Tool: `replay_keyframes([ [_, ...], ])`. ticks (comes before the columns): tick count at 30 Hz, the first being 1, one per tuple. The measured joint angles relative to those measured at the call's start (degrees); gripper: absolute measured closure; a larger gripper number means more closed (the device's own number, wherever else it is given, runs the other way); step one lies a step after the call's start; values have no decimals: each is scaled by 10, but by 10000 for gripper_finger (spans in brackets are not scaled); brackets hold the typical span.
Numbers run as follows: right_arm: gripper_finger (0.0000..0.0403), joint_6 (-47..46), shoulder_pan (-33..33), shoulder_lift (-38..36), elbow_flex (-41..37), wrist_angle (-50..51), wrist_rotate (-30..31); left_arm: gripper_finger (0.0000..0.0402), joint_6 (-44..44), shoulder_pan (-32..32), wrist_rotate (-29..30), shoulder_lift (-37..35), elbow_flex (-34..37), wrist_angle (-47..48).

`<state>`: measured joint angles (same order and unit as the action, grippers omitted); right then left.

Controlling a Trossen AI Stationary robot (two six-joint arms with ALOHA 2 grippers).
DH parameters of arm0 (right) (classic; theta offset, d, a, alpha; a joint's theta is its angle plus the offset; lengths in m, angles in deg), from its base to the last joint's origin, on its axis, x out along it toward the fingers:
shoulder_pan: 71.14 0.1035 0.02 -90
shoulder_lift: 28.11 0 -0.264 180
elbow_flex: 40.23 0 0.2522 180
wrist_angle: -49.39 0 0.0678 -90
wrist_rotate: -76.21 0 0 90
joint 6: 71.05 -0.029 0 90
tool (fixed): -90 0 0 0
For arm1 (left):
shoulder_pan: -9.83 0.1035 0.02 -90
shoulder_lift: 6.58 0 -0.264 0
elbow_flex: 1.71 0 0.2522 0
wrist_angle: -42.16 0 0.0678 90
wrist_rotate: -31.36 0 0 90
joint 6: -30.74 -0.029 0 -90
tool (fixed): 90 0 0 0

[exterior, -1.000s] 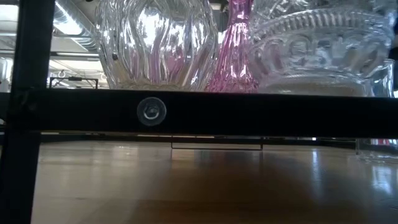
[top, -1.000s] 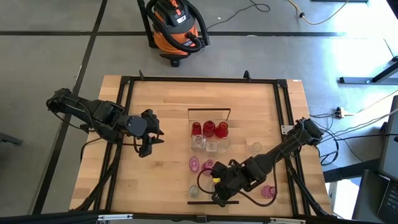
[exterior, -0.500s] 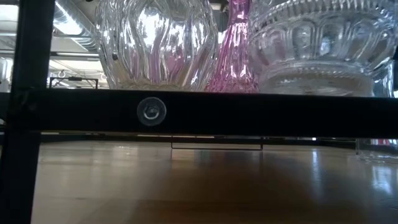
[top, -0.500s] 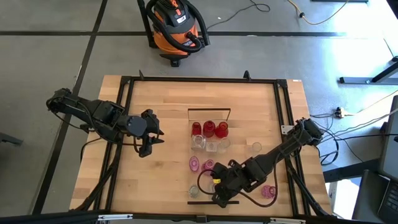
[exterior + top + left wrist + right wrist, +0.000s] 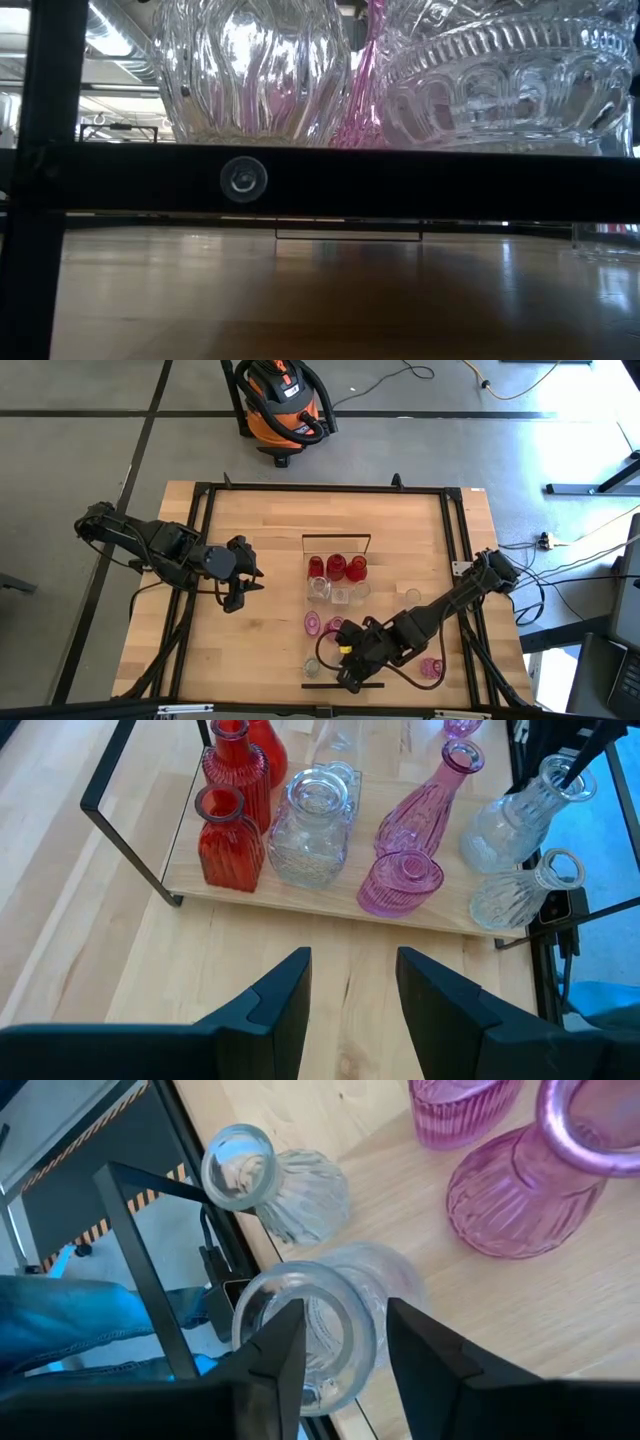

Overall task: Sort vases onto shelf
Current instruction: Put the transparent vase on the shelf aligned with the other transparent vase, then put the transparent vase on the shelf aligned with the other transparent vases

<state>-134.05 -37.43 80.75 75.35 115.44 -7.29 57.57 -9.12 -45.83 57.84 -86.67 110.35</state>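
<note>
Vases (image 5: 310, 830) stand in a bunch on the shelf (image 5: 300, 902), just ahead of the left pincer (image 5: 352, 990).

The biggest thing is the grey floor (image 5: 80, 440) all around. An orange and black vacuum cleaner (image 5: 283, 405) sits on it, far beyond both pincers. Next comes the wooden table (image 5: 260, 540) with a black frame (image 5: 320, 487) along its edges. The shelf is a pale plank with thin black bars at its ends. It lies on the table between the two pincers.

The left pincer hangs over bare table beside the shelf. Its two fingers are partly apart and hold nothing.

The right pincer (image 5: 342, 1315) is at the near end of the shelf. It sits right over the mouth of a clear vase (image 5: 320, 1295) that stands at the shelf's edge. It does not grip that vase.

Red vases (image 5: 225, 840) stand at the end of the shelf farthest from the right pincer. Pink vases (image 5: 520, 1180) stand just beside the right pincer, and one more clear one (image 5: 270, 1180) is close by too.
</note>
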Motion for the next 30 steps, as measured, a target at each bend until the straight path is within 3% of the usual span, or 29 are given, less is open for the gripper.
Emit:
replay_keyframes([
  [30, 278, -7, -16, 0, 0, -16, 5, 259, 2, 0, 0, 0, 0, 0],
])
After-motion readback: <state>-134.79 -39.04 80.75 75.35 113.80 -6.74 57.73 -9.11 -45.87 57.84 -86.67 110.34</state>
